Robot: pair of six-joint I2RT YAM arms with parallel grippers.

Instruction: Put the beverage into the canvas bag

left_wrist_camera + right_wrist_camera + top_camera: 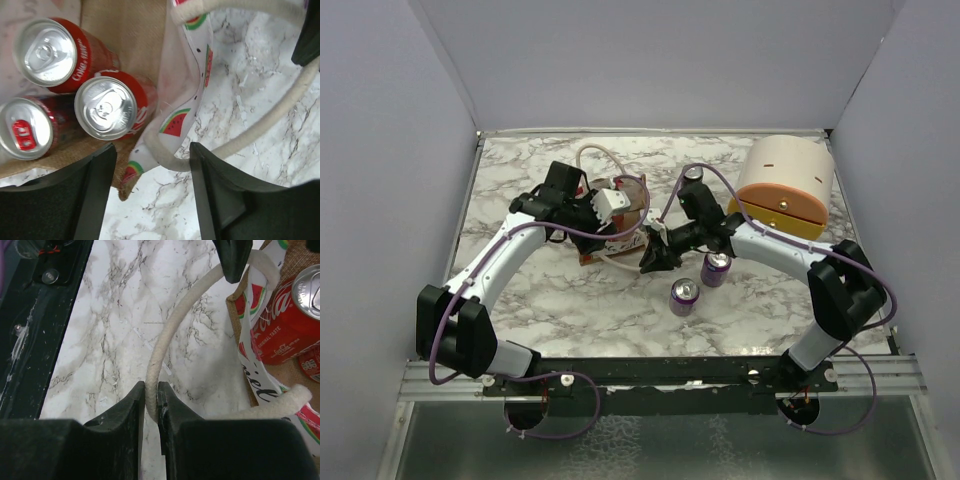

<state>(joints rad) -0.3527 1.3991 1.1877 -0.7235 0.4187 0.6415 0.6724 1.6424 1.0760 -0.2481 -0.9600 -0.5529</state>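
Right pincer [151, 390], nearly closed, pinches the rope handle [165, 335] of the canvas bag [252, 372]. Left pincer [150, 147] stands open astride its rim, three red cans [105, 107] inside. Only the top view shows two purple cans [684, 297] on the worktop [620, 320].

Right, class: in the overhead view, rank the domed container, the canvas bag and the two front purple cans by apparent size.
1. domed container
2. canvas bag, partly covered
3. nearer purple can and farther purple can: look alike, so tied

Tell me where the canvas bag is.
In the top view, the canvas bag stands just left of centre, with two purple cans to its right, nearer the front edge.
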